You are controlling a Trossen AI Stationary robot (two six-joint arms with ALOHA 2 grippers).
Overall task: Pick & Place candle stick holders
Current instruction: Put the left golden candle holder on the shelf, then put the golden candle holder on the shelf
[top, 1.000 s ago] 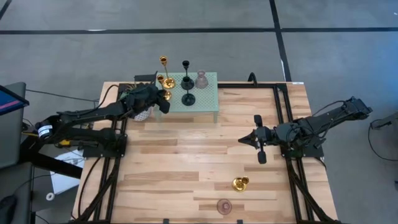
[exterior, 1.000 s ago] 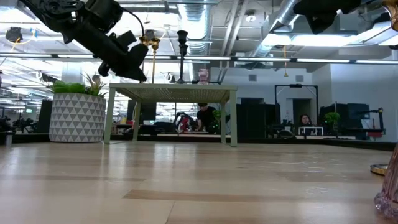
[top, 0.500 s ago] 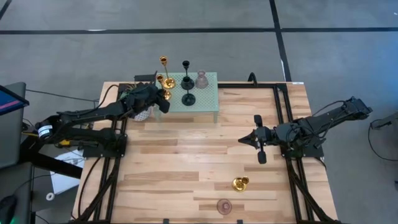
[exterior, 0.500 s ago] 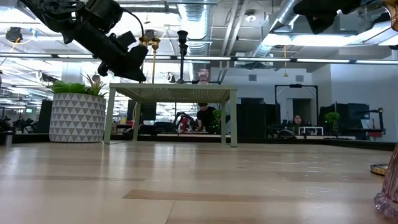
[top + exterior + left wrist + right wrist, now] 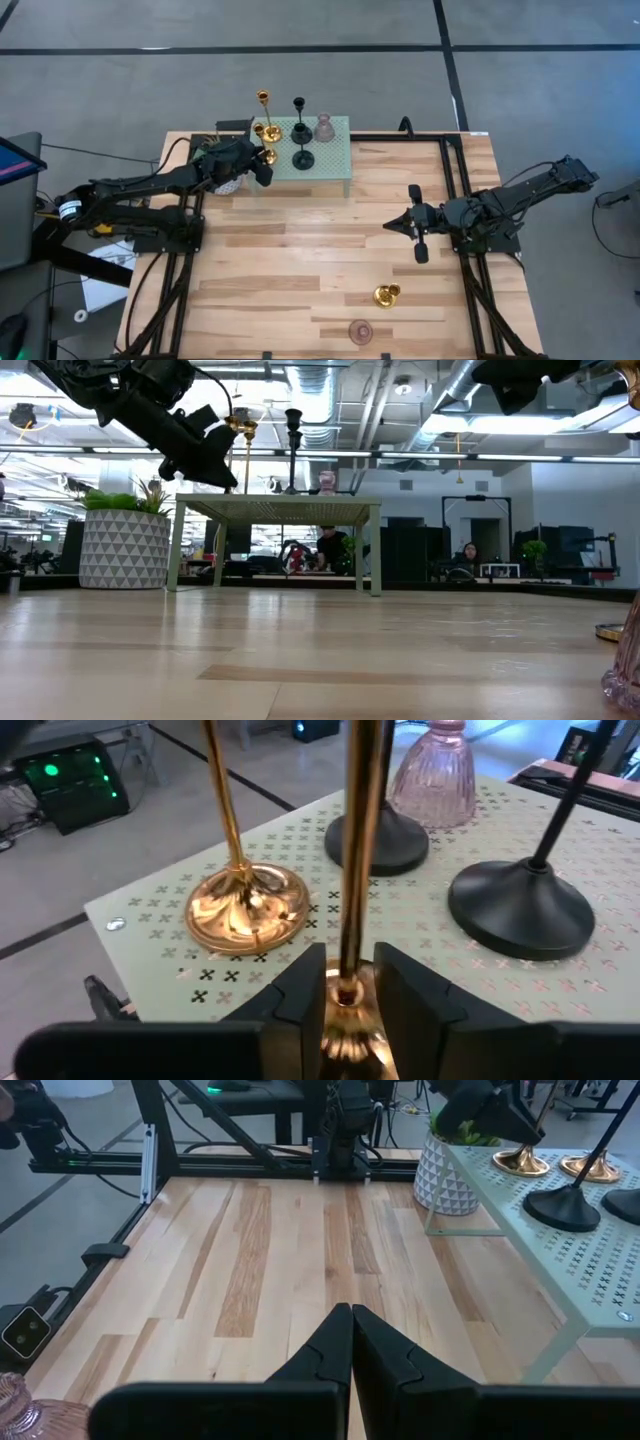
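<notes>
A small green perforated table (image 5: 335, 160) stands at the far side of the wooden table. On it are a tall gold holder (image 5: 245, 908), two black holders (image 5: 518, 905) (image 5: 378, 840) and a pink glass holder (image 5: 440, 775), all on their round bases. My left gripper (image 5: 262, 163) is at the green table's left edge, part open around another gold holder (image 5: 350, 870). A gold holder (image 5: 387, 295) and a pink holder (image 5: 360, 331) sit on the wood near the front. My right gripper (image 5: 390, 226) is shut and empty above the wood at the right. My left gripper has the gold holder's stem at its bottom end (image 5: 349, 982) between its two part-open fingers, one on each side. The fingers come roughly level from the table's left side, across the upright stem. The fingers hide the base, so I cannot tell whether it rests on the green table.
A potted green plant in a white patterned pot (image 5: 120, 545) stands left of the green table, under my left arm. Black rails (image 5: 460, 150) run along the table's edges. Bare wood lies between the green table and the two front holders.
</notes>
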